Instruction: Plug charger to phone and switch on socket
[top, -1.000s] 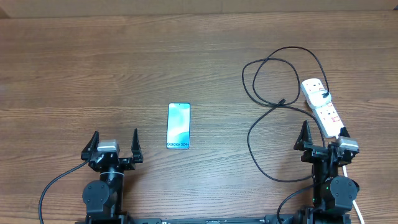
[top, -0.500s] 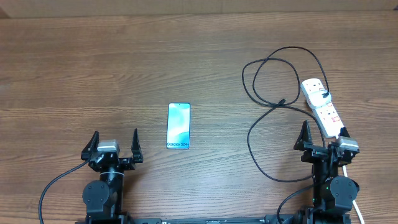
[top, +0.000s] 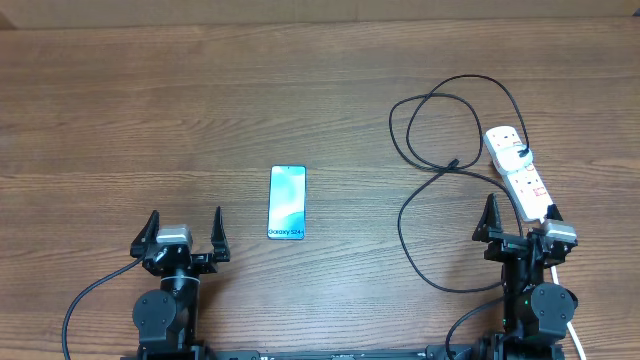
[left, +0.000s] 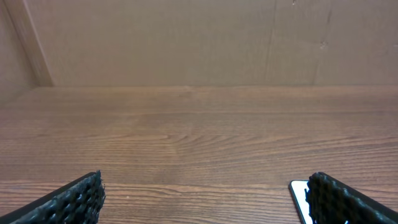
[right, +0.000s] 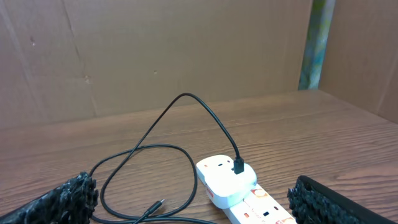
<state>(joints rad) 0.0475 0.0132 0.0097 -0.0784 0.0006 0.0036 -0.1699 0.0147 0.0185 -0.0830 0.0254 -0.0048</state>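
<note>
Phone lies near-far (text end seemingly nearest).

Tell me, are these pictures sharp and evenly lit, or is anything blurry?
Overhead: even light, faint shadows, phone text just legible. Left wrist: table grain crisp, no glare. Right wrist: socket and charger sharp, wall behind slightly softer.

Wooden table with phone, charger, socket

Even, soft light from above falls on the counter; shadows are faint, all views sharp, with no glare or edge distortion.
</note>
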